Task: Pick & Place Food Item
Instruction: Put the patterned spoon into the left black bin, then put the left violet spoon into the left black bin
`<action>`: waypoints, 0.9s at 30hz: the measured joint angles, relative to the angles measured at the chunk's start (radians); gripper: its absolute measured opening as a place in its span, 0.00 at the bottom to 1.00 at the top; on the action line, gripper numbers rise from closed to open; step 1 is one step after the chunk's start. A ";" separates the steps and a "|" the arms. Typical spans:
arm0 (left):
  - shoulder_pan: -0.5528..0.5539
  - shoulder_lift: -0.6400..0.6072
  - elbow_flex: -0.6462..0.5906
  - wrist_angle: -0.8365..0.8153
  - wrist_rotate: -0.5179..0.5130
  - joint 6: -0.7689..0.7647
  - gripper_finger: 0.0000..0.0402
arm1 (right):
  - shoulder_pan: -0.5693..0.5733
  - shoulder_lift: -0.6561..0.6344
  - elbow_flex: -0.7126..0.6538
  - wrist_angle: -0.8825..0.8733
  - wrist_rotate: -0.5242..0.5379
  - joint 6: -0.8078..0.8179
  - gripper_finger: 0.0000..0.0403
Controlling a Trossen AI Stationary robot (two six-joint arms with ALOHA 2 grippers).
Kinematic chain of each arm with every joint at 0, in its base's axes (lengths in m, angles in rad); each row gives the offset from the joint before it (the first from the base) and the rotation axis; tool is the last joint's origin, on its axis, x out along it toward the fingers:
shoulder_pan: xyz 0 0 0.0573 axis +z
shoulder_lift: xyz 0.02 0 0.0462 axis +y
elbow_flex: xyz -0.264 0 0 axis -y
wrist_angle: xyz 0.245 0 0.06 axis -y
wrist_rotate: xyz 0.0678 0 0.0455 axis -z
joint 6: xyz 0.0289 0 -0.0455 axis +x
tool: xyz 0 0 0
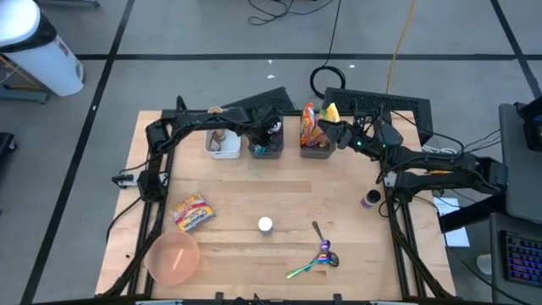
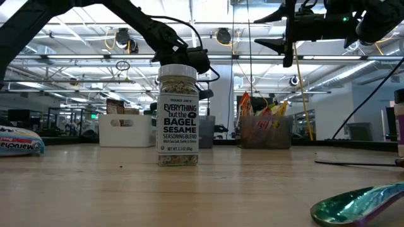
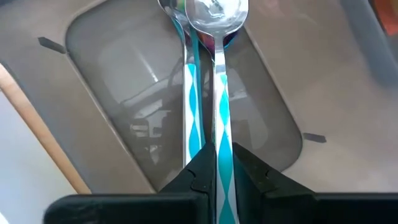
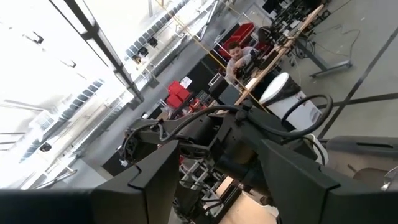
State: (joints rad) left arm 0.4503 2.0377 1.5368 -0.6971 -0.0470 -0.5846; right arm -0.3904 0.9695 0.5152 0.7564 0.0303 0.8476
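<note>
My left gripper (image 1: 269, 129) hangs over the middle grey bin (image 1: 267, 146) at the table's far side, shut on a spoon (image 3: 219, 74) with a teal and silver handle. A second, similar handle (image 3: 191, 99) shows close beside it. My right gripper (image 4: 224, 186) is raised next to the right bin of snack bags (image 1: 315, 135). It stands open, tilted up toward the room, with nothing between its fingers. A seasoning jar (image 2: 177, 116) stands upright at mid-table, and a yellow food bag (image 1: 193, 212) lies flat at the left. My left gripper pinches the spoon's handle (image 3: 221, 155) between its two fingers, coming steeply from above. The spoon runs on in line with the fingers, its bowl (image 3: 217, 14) pointing down inside the grey bin (image 3: 124, 93). Whether the bowl touches the bin's floor cannot be told.
A white bin (image 1: 224, 141) stands left of the grey one. A pink bowl (image 1: 174, 257) sits at the near left, loose spoons (image 1: 322, 252) lie at the near right, and a small purple bottle (image 1: 371, 199) stands by the right edge. Bare wood lies at mid-table.
</note>
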 joint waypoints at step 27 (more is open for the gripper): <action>0.027 -0.147 0.014 0.018 0.203 0.053 0.18 | 0.043 0.000 0.001 0.003 -0.001 0.005 0.52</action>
State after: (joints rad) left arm 0.4771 1.8910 1.5505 -0.6794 0.1563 -0.5320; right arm -0.3477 0.9695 0.5159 0.7593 0.0292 0.8523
